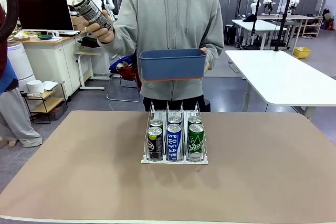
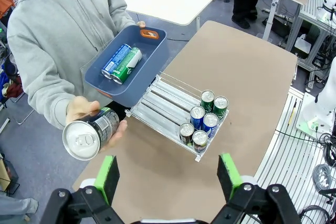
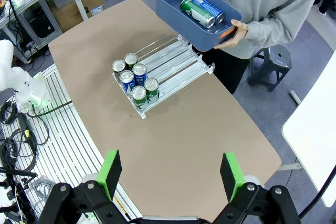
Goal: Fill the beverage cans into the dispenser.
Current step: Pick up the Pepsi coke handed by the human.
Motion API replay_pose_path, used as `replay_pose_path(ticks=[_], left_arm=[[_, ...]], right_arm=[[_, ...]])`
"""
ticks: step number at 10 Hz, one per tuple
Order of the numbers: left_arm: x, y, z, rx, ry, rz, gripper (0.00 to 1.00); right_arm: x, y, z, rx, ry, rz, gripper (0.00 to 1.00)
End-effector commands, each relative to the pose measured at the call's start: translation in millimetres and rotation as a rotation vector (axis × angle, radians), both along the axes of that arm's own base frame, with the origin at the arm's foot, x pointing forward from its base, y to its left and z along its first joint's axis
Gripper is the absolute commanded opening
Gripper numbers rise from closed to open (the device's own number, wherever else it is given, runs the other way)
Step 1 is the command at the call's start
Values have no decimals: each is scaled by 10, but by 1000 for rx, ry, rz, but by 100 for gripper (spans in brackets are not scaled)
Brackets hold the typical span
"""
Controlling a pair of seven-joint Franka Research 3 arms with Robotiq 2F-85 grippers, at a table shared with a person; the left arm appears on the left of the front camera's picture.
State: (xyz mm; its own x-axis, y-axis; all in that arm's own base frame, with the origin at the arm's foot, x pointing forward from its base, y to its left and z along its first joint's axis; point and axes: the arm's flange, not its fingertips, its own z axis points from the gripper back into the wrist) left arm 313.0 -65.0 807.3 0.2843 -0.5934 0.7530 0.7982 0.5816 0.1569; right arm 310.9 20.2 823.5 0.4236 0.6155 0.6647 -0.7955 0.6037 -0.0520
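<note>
The table carries one thing, and a person stands at its far side with a blue bin held against the body. The dispenser stands in the middle of the table, its far half bare. Six cans stand upright at its near lip, two in each lane, and two more cans, one blue and one green, lie in the bin. The person's hand holds out a dark can at the far left, tilted, its top turned toward the left claw. I judge that the step now is to take this can. To do it well, the claw should close across the body of the can, away from the person's fingers, then set it upright in the far end of the left lane, where the dark ones seem to stand, between the wire dividers. The left claw is fully spread and has hold of nothing. The right claw hangs high above the table, as wide, also empty.
</note>
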Motion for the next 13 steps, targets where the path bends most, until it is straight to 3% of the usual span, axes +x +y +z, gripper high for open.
replay_pose_path(ticks=[1,13], left_arm=[[8,-1,-3,-2,1,-1,100],[8,-1,-3,-2,1,-1,100]], right_arm=[[-26,18,-50,22,-4,9,100],[-26,18,-50,22,-4,9,100]])
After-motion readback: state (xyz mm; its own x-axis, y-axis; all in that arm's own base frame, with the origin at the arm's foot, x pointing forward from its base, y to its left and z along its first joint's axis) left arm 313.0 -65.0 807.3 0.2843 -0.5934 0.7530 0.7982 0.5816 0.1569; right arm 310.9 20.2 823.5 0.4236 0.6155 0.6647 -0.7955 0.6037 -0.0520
